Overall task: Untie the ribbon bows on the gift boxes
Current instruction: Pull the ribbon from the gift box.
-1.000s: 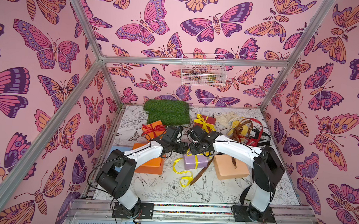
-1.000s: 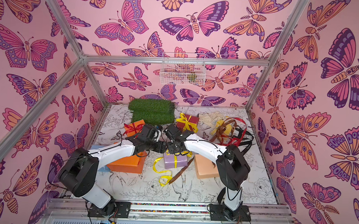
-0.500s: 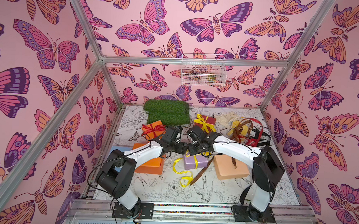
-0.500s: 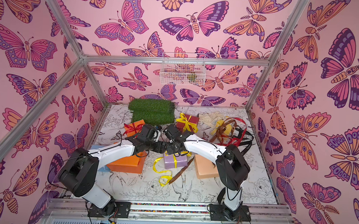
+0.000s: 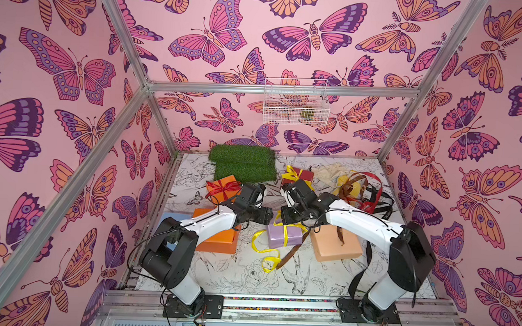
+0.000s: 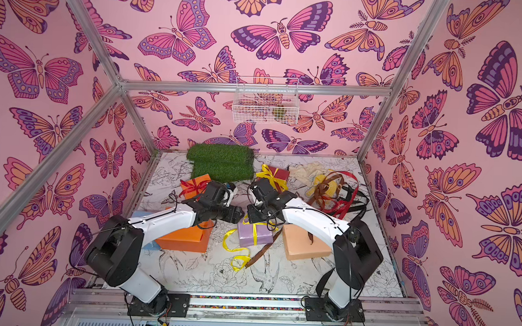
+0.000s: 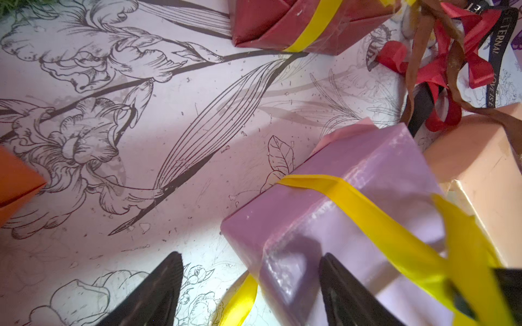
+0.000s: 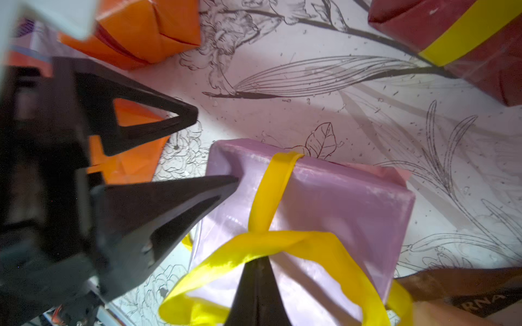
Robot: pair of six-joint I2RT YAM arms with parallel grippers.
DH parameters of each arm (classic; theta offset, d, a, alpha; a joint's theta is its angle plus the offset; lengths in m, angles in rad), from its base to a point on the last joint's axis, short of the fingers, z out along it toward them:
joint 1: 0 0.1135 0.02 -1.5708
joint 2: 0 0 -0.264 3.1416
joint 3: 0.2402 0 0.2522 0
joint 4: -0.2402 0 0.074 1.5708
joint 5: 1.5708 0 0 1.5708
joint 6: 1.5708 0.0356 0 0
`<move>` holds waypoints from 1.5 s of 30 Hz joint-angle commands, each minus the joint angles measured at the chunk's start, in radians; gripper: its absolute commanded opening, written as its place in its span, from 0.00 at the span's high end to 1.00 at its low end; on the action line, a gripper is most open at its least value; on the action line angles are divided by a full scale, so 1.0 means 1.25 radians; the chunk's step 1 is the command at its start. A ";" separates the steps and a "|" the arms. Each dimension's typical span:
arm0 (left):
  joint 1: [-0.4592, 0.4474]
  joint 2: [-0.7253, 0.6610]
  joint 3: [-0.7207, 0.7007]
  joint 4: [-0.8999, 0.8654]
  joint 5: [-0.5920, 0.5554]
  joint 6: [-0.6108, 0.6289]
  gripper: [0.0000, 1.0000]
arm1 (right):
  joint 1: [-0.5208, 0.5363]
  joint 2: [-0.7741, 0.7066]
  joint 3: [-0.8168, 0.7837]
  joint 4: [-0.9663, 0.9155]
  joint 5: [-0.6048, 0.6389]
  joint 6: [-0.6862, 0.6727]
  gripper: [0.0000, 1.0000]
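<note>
so the yellow ribbon (image 8: 271,242) is being pinched at its knot on the lilac box (image 8: 339,209) by the closed right jaws; box corner's being straddled by spread left jaws.

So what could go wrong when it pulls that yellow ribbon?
The right gripper is shut on the yellow ribbon right at the knot, so pulling might tighten it. The left gripper is open, not clamping the lilac box, so the box could slide or lift instead.
</note>
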State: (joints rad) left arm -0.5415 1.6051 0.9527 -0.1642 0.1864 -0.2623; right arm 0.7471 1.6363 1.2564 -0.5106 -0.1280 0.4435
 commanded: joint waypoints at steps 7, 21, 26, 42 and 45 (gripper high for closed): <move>0.006 -0.009 -0.012 -0.008 -0.002 0.010 0.22 | -0.028 -0.081 0.006 0.010 -0.010 -0.042 1.00; 0.006 -0.016 -0.011 -0.009 0.000 0.007 0.22 | -0.089 -0.237 0.042 0.081 -0.046 -0.069 1.00; 0.006 -0.020 -0.015 -0.008 0.001 0.007 0.22 | -0.101 -0.299 0.053 0.108 -0.030 -0.113 1.00; 0.006 0.005 -0.003 -0.008 0.013 -0.003 0.22 | -0.131 -0.434 0.200 0.264 -0.132 -0.245 1.00; 0.006 0.007 -0.001 -0.008 0.014 -0.006 0.22 | -0.131 -0.468 0.212 0.316 -0.098 -0.270 1.00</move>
State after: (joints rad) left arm -0.5415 1.6047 0.9508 -0.1616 0.1913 -0.2676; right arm 0.5838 1.0950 1.4792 -0.2394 -0.2665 0.1593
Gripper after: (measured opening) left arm 0.783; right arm 0.045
